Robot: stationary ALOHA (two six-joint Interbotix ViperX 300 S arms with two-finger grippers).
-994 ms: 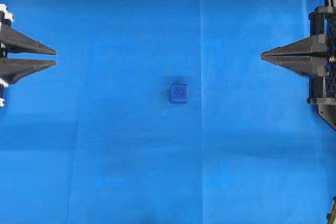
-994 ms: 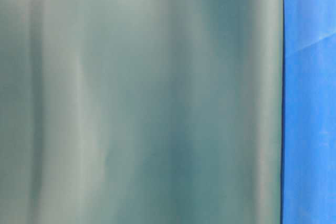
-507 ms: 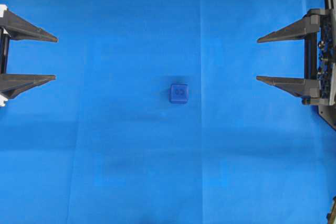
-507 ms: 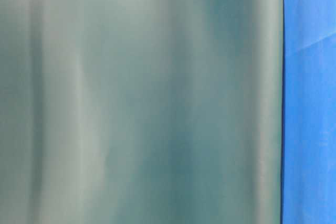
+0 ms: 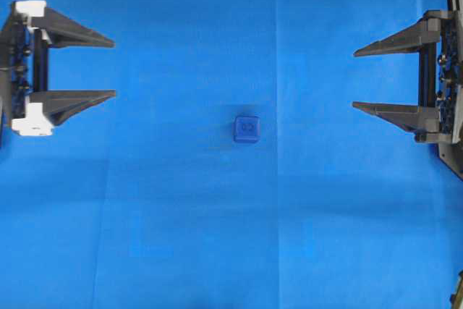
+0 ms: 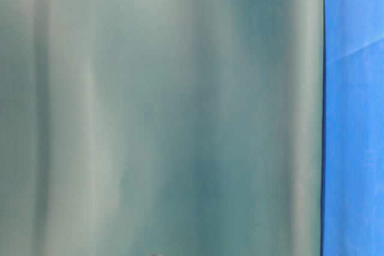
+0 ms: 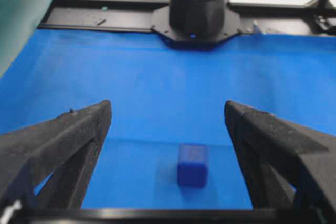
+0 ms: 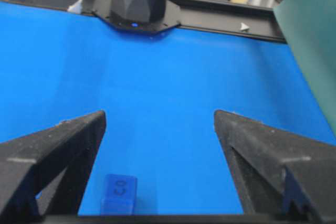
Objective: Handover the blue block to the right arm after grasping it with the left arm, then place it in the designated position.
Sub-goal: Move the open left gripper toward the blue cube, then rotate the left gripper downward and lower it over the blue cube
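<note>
Blue block (image 5: 247, 129), a small dark-blue cube with rounded edges, sits on the bright blue cloth (image 5: 217, 236) just below the centre of the overhead frame, well apart from both grippers. Being a cube, it has no long axis; its sides run square to the frame edges, and a faint dark mark shows on the top face, too small to read. Left gripper (image 5: 114, 68), black pointed fingers on white brackets, enters from the upper left of the overhead frame with its tips aimed right; jaws spread wide, holding nothing. Right gripper (image 5: 354, 80), all-black frame, enters from the right edge with its tips aimed left; jaws likewise spread wide and empty. Both arms are cut off at the frame edges, so only fingers and mounts show. In the left wrist view the block (image 7: 192, 164) lies low in the frame between the two fingers, ahead of them, not touched. In the right wrist view the block (image 8: 119, 193) sits at the bottom left, just beside the left-hand finger (image 8: 58, 153); its lower part is cut off by the black gripper bar. Table-level view is nearly filled by a blurred grey-green surface (image 6: 156, 112); only a strip of blue shows at the right edge, with no block or gripper visible.
</note>
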